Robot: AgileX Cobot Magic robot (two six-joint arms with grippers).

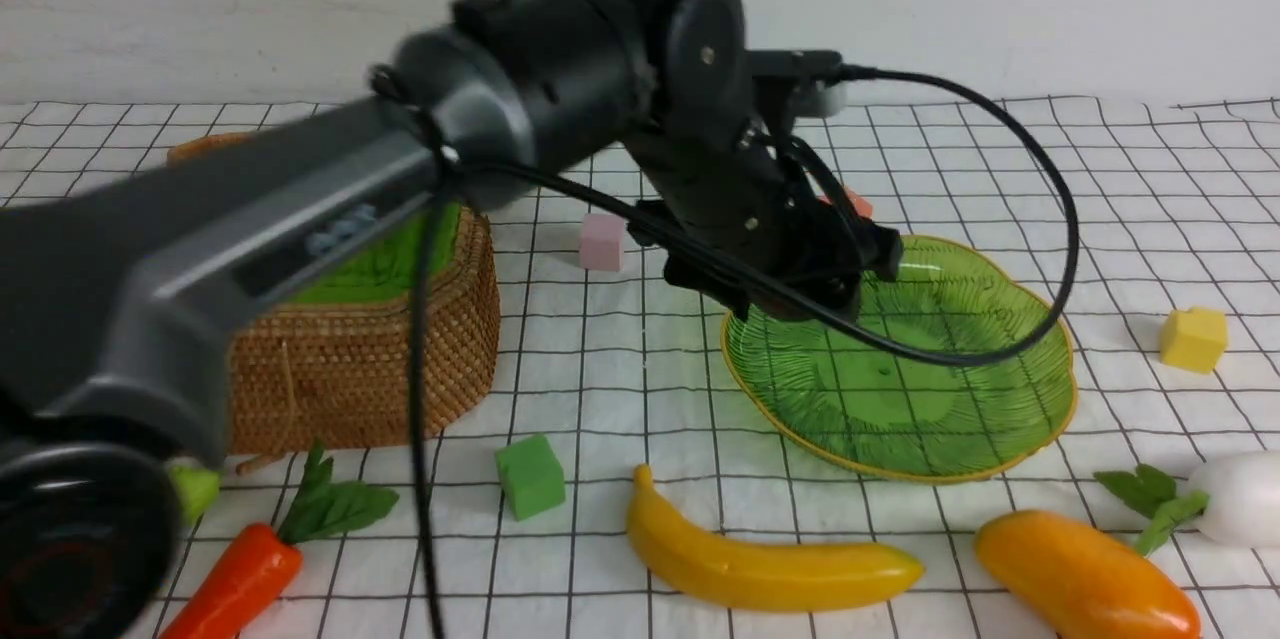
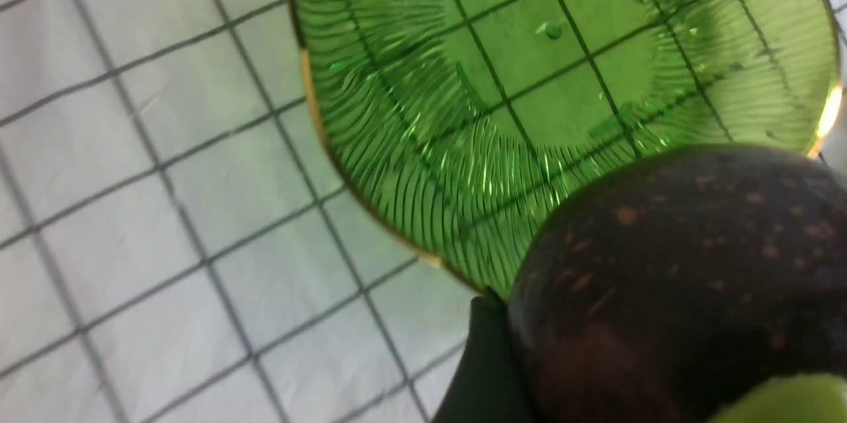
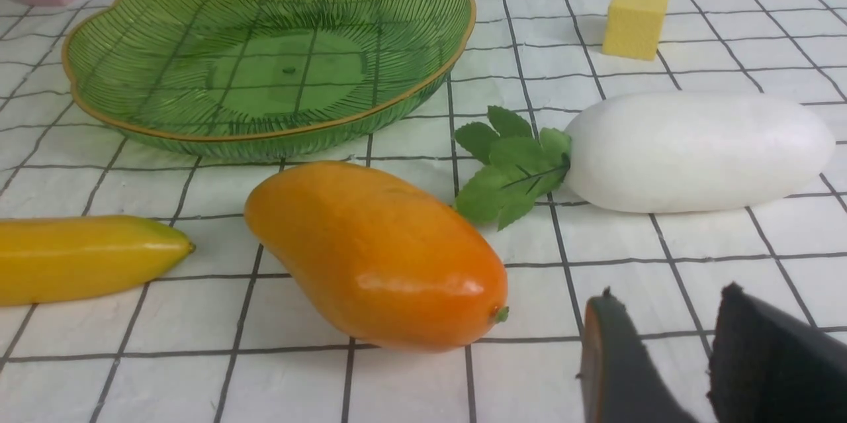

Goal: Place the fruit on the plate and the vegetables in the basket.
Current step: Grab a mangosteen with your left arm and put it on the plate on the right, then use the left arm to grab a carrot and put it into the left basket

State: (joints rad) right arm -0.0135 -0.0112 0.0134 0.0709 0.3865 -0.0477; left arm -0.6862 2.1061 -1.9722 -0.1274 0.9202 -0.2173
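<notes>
Front view shows the basket [image 1: 370,369] to the left of the left pincer [image 1: 800,284]; if the arm swings back too low, it could bump it. The carrot [image 1: 240,574] lies nearer the camera than that pincer, out of its way. The left pincer is spread wide around the round mangosteen [image 2: 675,277], holding it over the near-left edge of the plate [image 1: 900,399]. Let go here, the fruit might hit the rim and roll off, because it is round and smooth. Right of that pincer, the hanging cable [image 1: 1070,219] could maybe brush the plate. The right pincer [image 3: 675,317] is a little open, holding nothing, near the mango [image 3: 384,257].
</notes>
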